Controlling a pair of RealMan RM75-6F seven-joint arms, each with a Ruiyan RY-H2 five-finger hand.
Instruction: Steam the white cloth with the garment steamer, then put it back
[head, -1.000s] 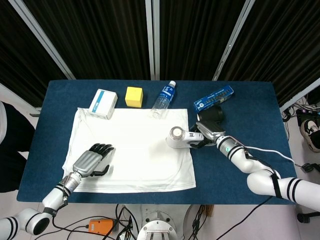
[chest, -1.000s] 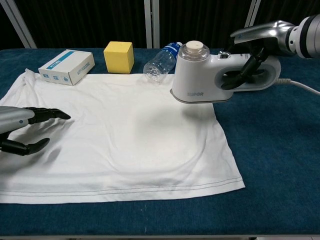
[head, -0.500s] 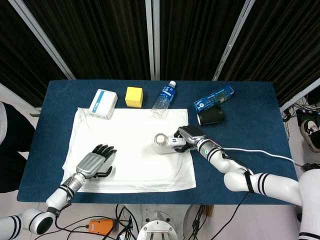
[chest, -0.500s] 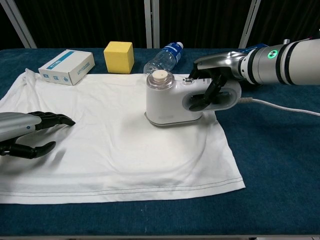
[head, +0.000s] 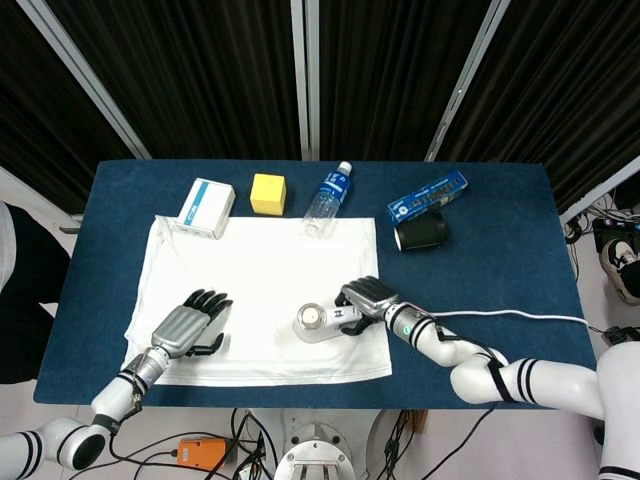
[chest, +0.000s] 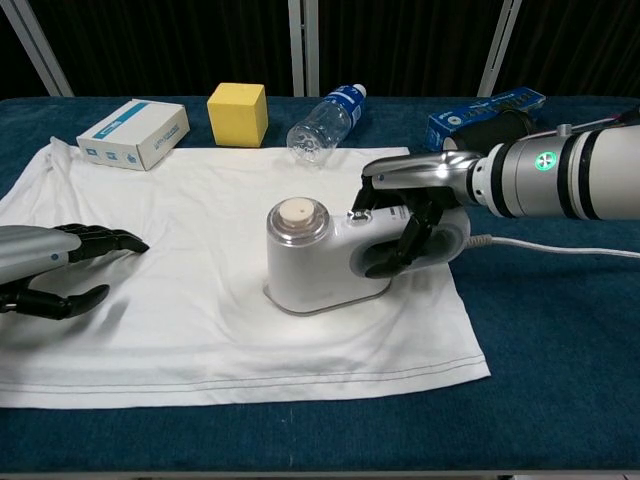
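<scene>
Right hand (chest: 405, 215) — fingers wrapped through the handle loop of the garment steamer (chest: 330, 255), thumb curled down across the near side of the handle, forearm reaching in from 3 o'clock nearly level with the table. The steamer stands base-down on the white cloth (chest: 200, 290), toward the cloth's 4 o'clock corner, its round cap facing up; a white cord (chest: 560, 247) trails off toward 3 o'clock over the blue table (chest: 560, 360).

Left hand (chest: 50, 270) — fingers spread and slightly curled, holding nothing, palm down over the cloth's 8 o'clock region; whether it touches the fabric cannot be told. Its forearm enters from 7 o'clock in the head view.

Along the cloth's 12 o'clock edge: a white box (head: 206, 207), a yellow cube (head: 268, 193) and a lying water bottle (head: 328, 197). At 2 o'clock, off the cloth, a black cup (head: 421, 234) beside a blue packet (head: 428, 195).
</scene>
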